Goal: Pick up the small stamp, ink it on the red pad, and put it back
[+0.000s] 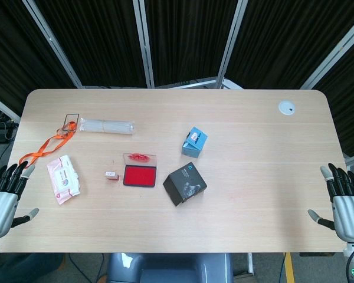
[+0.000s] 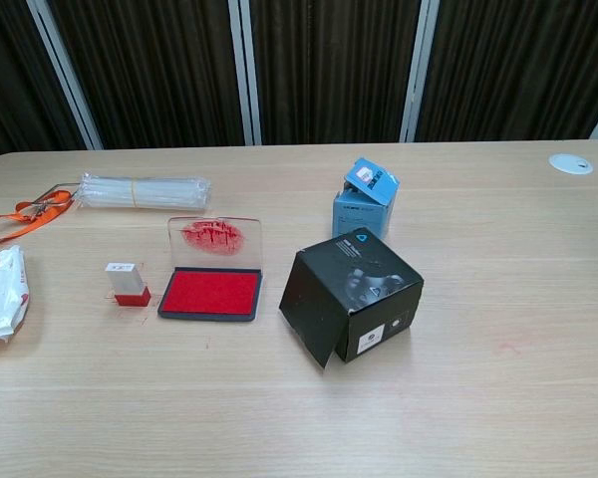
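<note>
The small stamp (image 1: 111, 175) (image 2: 128, 284), clear on top with a red base, stands upright on the table just left of the red ink pad (image 1: 140, 175) (image 2: 211, 292). The pad's clear lid, smeared red, stands open at its far edge. My left hand (image 1: 5, 196) hovers off the table's left front corner, fingers spread, holding nothing. My right hand (image 1: 343, 202) hangs off the right front corner, also spread and empty. Neither hand shows in the chest view.
A black box (image 1: 184, 184) (image 2: 352, 296) sits right of the pad, a blue box (image 1: 194, 142) (image 2: 365, 200) behind it. A wipes pack (image 1: 63, 178), an orange lanyard (image 1: 47, 144) and a clear tube bundle (image 1: 105, 125) lie at the left. A white disc (image 1: 287, 107) is at the far right.
</note>
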You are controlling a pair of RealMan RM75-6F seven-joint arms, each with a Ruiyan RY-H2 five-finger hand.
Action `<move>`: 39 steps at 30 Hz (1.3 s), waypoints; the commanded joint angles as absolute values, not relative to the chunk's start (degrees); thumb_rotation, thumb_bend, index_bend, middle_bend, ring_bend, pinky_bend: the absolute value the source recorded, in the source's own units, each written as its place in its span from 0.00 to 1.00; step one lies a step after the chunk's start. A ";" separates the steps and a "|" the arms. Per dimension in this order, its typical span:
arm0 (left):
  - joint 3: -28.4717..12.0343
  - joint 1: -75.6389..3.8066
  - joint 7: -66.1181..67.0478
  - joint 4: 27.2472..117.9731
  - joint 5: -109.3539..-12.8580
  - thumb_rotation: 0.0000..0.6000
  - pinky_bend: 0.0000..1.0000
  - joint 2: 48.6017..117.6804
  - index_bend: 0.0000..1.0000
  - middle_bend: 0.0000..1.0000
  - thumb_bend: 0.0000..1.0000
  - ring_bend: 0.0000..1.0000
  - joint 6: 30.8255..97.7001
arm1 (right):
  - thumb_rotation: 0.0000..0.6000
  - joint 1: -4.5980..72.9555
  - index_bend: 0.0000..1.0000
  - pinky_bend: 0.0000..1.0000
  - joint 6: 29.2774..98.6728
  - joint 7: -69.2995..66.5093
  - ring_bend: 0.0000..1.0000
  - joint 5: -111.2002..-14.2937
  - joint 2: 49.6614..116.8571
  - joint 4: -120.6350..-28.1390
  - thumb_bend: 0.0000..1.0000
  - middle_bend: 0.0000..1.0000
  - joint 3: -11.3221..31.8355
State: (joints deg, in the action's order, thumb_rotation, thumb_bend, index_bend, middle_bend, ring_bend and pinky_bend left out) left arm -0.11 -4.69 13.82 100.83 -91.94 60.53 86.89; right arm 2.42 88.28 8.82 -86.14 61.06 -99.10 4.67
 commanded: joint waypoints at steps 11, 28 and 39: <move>-1.97 -7.97 12.23 100.06 -89.98 1.00 0.55 62.04 0.00 0.00 0.00 0.59 82.45 | 1.00 2.44 0.00 0.00 87.87 9.13 0.00 -85.58 61.17 -98.99 0.00 0.00 4.65; -8.87 -26.49 13.54 87.21 -74.53 1.00 0.91 79.72 0.07 0.14 0.19 0.89 56.71 | 1.00 3.97 0.00 0.00 84.22 10.64 0.00 -81.14 62.56 -96.69 0.00 0.00 5.72; -7.94 -29.52 10.56 76.26 -74.88 1.00 0.96 88.29 0.26 0.31 0.24 0.89 55.46 | 1.00 4.18 0.00 0.00 83.10 10.27 0.00 -79.02 62.62 -95.81 0.00 0.00 6.07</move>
